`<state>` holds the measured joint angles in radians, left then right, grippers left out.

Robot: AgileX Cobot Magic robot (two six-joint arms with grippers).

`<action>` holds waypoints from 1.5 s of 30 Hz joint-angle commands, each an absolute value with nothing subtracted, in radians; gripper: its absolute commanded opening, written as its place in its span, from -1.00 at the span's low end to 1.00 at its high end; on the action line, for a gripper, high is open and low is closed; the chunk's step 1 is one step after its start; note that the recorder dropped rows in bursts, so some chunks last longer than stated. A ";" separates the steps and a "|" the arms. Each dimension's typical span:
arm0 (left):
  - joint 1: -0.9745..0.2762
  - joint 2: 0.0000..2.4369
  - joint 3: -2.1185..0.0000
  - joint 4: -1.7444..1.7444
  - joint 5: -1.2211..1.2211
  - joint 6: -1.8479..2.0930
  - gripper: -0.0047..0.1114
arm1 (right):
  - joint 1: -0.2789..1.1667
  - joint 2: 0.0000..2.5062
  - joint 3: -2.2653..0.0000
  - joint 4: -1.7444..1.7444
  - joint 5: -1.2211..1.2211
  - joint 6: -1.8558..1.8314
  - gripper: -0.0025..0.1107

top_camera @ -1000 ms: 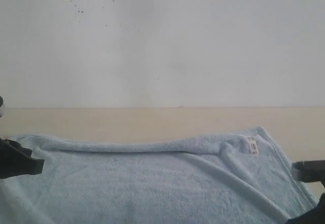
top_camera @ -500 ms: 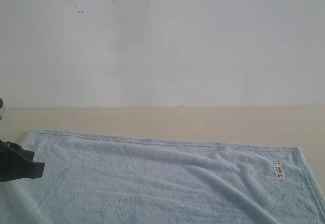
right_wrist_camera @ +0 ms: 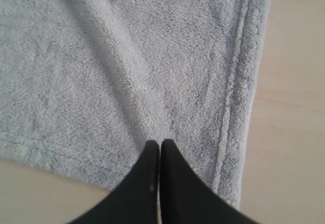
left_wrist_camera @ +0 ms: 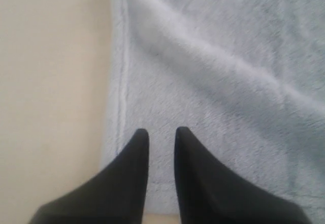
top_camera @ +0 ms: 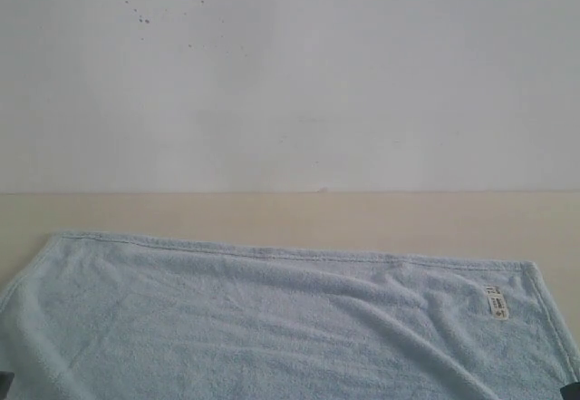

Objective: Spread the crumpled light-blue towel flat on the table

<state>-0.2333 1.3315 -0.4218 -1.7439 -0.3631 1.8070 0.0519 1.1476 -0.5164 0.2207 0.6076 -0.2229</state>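
1. Towel [top_camera: 272,327] lies opened out on the desk [top_camera: 272,209]. It fills the near half of the exterior view from about 8 o'clock round to 4 o'clock, and its far hem [top_camera: 272,253] runs roughly parallel to the wall [top_camera: 290,73].
2. I judge it nearly flat. Low ridges [top_camera: 399,323] show toward 4 o'clock, near the white care label [top_camera: 496,302], and the left wrist view shows a soft fold [left_wrist_camera: 218,76] close to the towel's edge.
3. As I read it, the pile is thick and fluffy, and the cloth is limp, light and not fragile. It will drape and drag rather than move as one sheet. The pile should cling a little to the matte desk, so any pull wants to be slow and outward.
4. The best place to hold is the stitched hem [right_wrist_camera: 233,82] at the corners, which looks the firmest and thinnest part. A pinch in mid-cloth would only raise a peak.
5. Left jaws stand slightly apart over the towel near one near corner, with nothing between them.
6. Right jaws are pressed together above the cloth near the other near corner, pinching nothing that I can see.
7. One risk is that a closed tip brushing the pile could ruck it up.
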 commanded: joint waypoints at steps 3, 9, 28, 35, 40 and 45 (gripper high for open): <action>-0.233 1.389 -0.410 -1.744 -0.347 1.810 -0.62 | 0.051 1.140 -0.514 0.298 0.580 -0.292 -0.96; -0.233 1.467 -0.402 -1.744 -0.340 1.810 -0.62 | 0.051 1.140 -0.514 0.345 0.580 -0.326 -0.96; -0.231 1.592 -0.463 -1.727 -0.409 1.722 -0.85 | 0.071 1.140 -0.522 0.572 0.631 -0.552 -0.96; -0.212 1.654 -0.483 -1.630 -0.448 1.644 -0.85 | 0.071 1.140 -0.522 0.574 0.629 -0.555 -0.96; -0.131 1.684 -0.501 -1.630 -0.376 1.622 -0.85 | 0.071 1.140 -0.522 0.577 0.629 -0.560 -0.96; -0.067 1.705 -0.501 -1.630 -0.340 1.622 -0.85 | 0.071 1.140 -0.522 0.577 0.613 -0.560 -0.96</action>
